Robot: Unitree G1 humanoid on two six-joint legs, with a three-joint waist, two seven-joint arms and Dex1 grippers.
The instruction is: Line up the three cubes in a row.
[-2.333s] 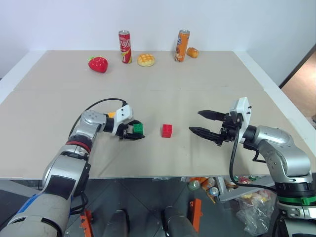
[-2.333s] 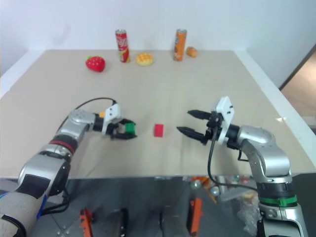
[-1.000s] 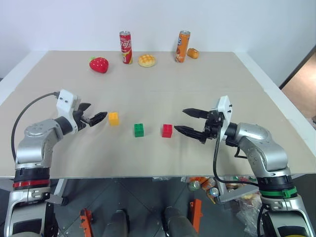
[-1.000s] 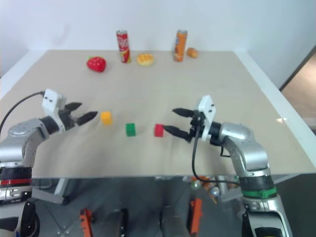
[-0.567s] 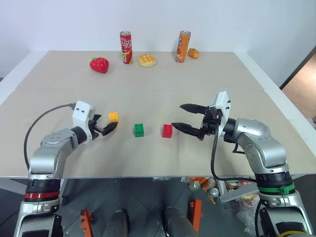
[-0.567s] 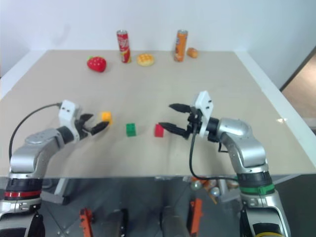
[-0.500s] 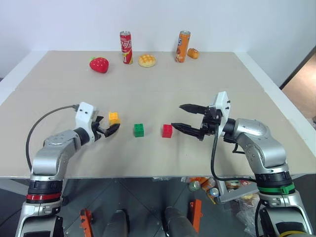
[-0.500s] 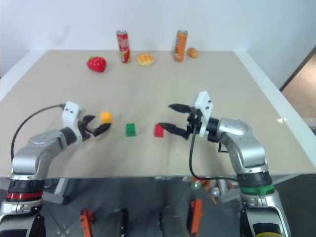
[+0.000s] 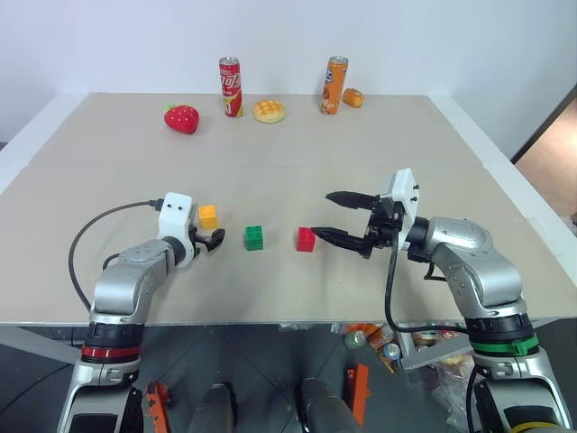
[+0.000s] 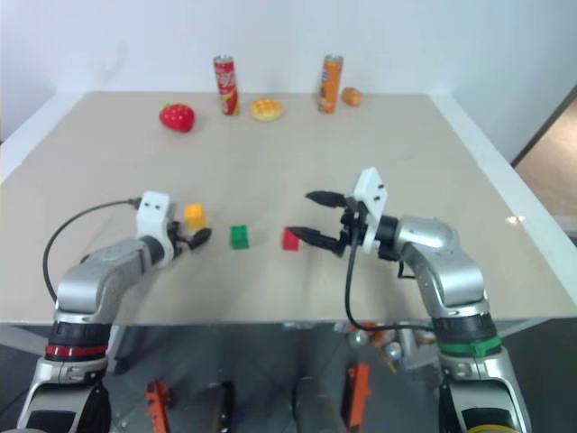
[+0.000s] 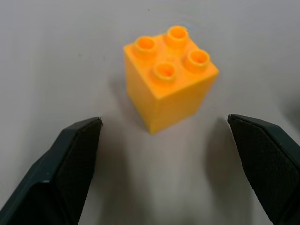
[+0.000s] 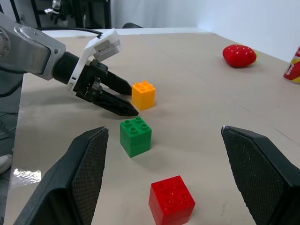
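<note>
Three studded cubes stand on the tan table (image 9: 288, 171): yellow-orange (image 9: 208, 216) on the left, green (image 9: 254, 237) in the middle, red (image 9: 306, 239) on the right. The green and red sit level with each other, the yellow-orange a little farther back. My left gripper (image 9: 215, 239) is open and low, its tips just short of the yellow-orange cube (image 11: 171, 77), which sits centred ahead of the two fingers (image 11: 77, 150) without touching them. My right gripper (image 9: 323, 215) hangs open just right of the red cube (image 12: 172, 199), with nothing in it.
Along the far edge stand a red can (image 9: 229, 87) and an orange can (image 9: 334, 84), with a toy strawberry (image 9: 181, 118), a round toy bread (image 9: 269, 111) and a small orange item (image 9: 352, 96). The table's front edge runs close below the cubes.
My left gripper has come leftward, from around the green cube to right in front of the yellow-orange one. The right gripper has moved a little toward the red cube; the cubes have stayed put.
</note>
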